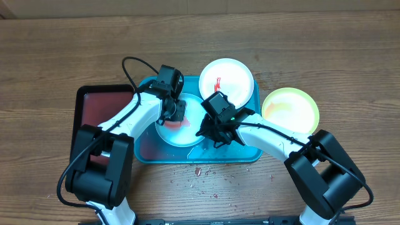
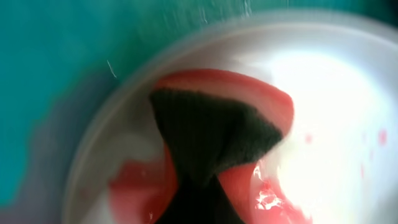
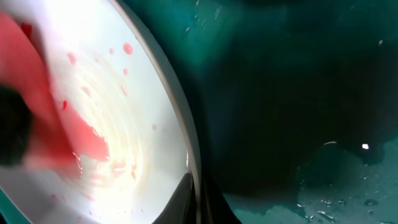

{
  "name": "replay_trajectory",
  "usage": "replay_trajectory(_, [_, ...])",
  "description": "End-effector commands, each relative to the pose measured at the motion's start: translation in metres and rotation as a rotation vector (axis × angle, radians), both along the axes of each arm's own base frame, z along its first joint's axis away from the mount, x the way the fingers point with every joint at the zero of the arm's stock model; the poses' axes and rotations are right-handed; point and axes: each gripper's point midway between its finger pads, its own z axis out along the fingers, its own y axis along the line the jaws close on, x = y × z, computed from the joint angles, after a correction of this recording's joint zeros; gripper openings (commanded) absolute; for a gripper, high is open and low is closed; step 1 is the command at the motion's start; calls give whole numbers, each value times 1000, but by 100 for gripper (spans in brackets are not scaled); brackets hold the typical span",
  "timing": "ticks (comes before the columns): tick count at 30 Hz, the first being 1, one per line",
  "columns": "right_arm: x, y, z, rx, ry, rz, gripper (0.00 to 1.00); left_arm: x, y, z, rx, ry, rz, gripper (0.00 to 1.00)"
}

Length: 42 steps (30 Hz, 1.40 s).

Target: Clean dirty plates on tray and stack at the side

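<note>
A pale aqua plate (image 1: 186,134) lies in the turquoise tray (image 1: 247,153) with red sauce smears on it. My left gripper (image 1: 176,111) is shut on a red sponge (image 2: 211,127) with a dark scouring face, pressed onto this plate (image 2: 323,93). My right gripper (image 1: 212,130) is shut on the plate's rim, one finger on each side of the rim (image 3: 196,199). The white plate (image 1: 226,80), with a red streak, rests at the tray's far edge. Right of the tray, the yellow-green plate (image 1: 290,111) sits on the table.
A dark red tray with a black rim (image 1: 103,103) lies left of the turquoise tray, under my left arm. Drops of liquid are scattered on the wooden table in front of the tray. Water drops sit on the tray floor (image 3: 336,199).
</note>
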Motion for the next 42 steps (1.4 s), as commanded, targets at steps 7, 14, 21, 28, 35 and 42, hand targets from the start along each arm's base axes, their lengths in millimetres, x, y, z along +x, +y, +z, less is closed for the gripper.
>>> replay_trajectory(7, [-1,6,1,5,-2,43,4,9,28,-16,88,-32,240,4])
replay_trajectory(14, [-4,19,6,62,-14,126,4,-34,-36,-17,-186,133,-266,4])
replay_trajectory(21, [-12,41,14,135,-43,257,4,-66,-71,-1,-407,184,-520,4])
replay_trajectory(28, [-16,49,17,147,-60,290,4,-48,-65,-7,-323,127,-476,4])
replay_trajectory(35, [-14,47,16,134,-65,282,4,-13,54,-17,265,28,214,4])
replay_trajectory(42, [-14,46,15,132,-66,281,4,-31,111,4,554,-31,468,4])
